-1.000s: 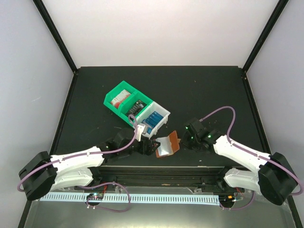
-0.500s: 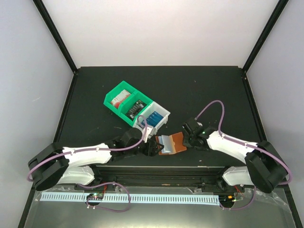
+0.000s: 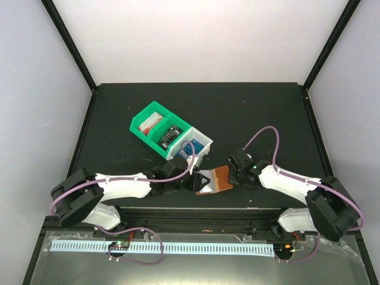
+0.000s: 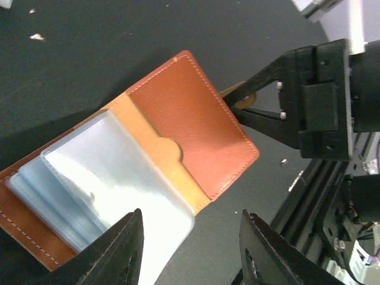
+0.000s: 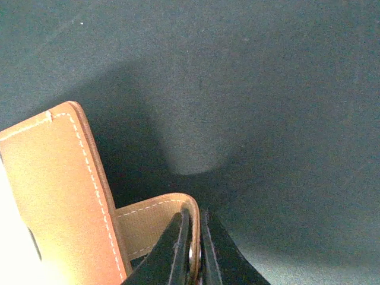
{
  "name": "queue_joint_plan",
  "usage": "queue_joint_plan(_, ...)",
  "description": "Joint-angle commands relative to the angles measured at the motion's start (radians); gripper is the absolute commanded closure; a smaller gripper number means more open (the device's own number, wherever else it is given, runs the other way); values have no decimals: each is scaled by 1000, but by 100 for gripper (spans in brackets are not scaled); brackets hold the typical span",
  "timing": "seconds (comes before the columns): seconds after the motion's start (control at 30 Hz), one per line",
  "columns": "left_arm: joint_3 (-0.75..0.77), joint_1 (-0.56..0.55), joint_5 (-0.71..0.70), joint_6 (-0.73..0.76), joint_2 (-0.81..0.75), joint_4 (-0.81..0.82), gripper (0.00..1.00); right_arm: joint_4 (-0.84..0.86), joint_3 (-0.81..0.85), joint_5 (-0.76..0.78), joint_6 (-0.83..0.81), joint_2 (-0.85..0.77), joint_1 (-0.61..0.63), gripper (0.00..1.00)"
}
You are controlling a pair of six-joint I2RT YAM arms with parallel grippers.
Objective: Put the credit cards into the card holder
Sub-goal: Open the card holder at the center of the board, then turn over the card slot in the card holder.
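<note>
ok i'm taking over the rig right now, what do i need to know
The right pincer is shut on the snap tab of the card holder, which lies open near the table's front edge.
The left pincer is open and holds nothing, with its fingers either side of the clear pockets.
The credit cards are in the green bin and white bin.
Done: holder opened and pinned.
Left: pick and slot every card.
</note>
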Motion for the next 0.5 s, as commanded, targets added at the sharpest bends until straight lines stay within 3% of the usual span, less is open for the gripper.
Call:
queue_joint_plan(0.0,65,-7,-59,-36,41,-56,53,26,-11,5,-9,11,-6,90)
queue_joint_plan(0.47,114,-7,-85,-53,132,-109,34,47,-14,-7,-21,24,-7,91)
